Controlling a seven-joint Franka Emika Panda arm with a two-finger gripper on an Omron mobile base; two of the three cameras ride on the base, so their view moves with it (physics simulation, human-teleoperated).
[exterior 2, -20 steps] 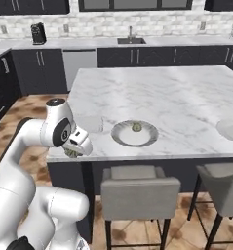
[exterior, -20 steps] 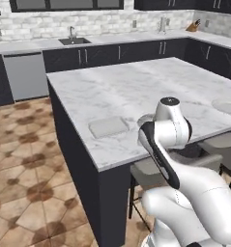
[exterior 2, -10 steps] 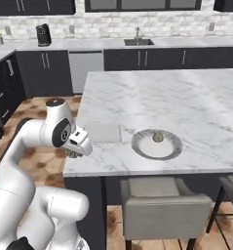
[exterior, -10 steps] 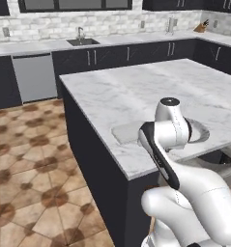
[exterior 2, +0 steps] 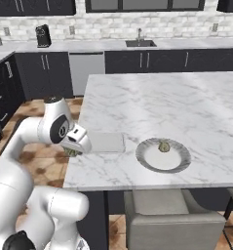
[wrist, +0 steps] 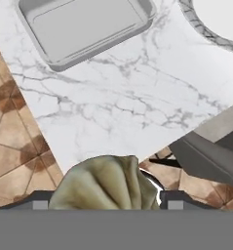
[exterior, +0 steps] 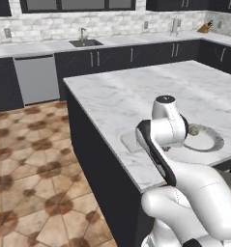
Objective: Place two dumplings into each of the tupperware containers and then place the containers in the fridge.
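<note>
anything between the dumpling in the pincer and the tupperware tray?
Nothing visible. The pincer holds a dumpling above the island counter edge; bare marble lies between it and the empty tupperware container. The plate sits off to the side.

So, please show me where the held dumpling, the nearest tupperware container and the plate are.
dumpling (wrist: 103, 183), hand view, middle of its folded body between the gripper fingers
tupperware container (exterior 2: 106, 142), right base view, its flat floor
plate (exterior 2: 146, 162), right base view, its left rim

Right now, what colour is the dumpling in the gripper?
Pale olive-tan, with folded creases; the dumpling shows best in the hand view, held between the gripper fingers.
</note>
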